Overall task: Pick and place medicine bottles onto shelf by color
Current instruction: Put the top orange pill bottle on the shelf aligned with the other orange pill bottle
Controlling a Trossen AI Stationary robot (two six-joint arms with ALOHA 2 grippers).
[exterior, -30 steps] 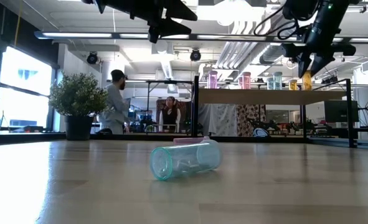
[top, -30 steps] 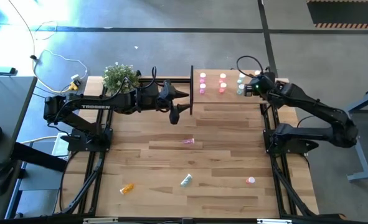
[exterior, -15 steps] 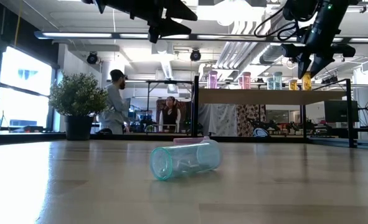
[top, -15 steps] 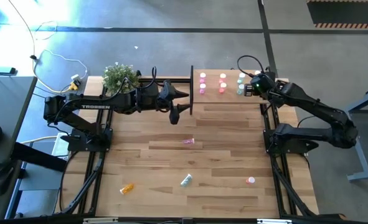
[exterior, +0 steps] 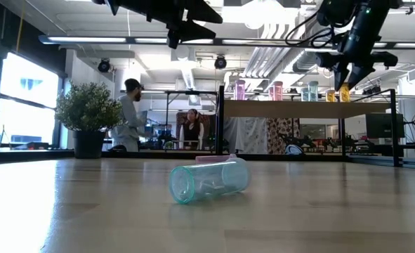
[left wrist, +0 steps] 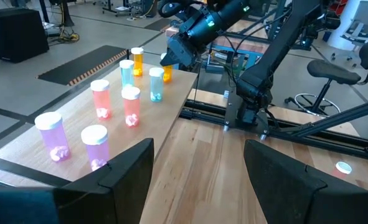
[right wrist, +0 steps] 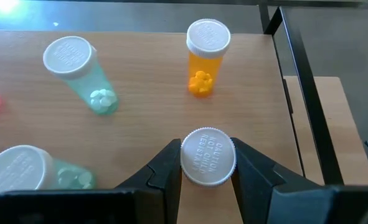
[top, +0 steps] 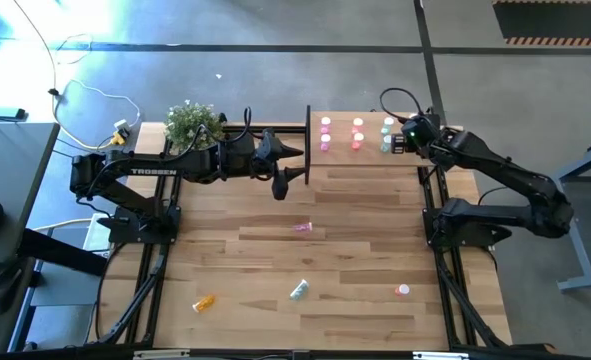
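Here right claw (right wrist: pixel 208 163) clamps round ribbed white cap (right wrist: pixel 208 156); left claw (left wrist: pixel 196 163) apart.

Light-wood rectangular shelf (top: pixel 370 160) carrying upright white-capped bottles: two pink (left wrist: pixel 54 135), two red-pink (left wrist: pixel 101 99), two pale green (right wrist: pixel 81 73), one orange (right wrist: pixel 205 57). A second orange, white-capped bottle (right wrist: pixel 208 157) stands clasped in the right claw (right wrist: pixel 207 163). On the table: a pale green bottle on its side (exterior: pixel 208 180), plus pink (top: pixel 303 228), orange (top: pixel 204 302) and red-pink (top: pixel 403 290) bottles.
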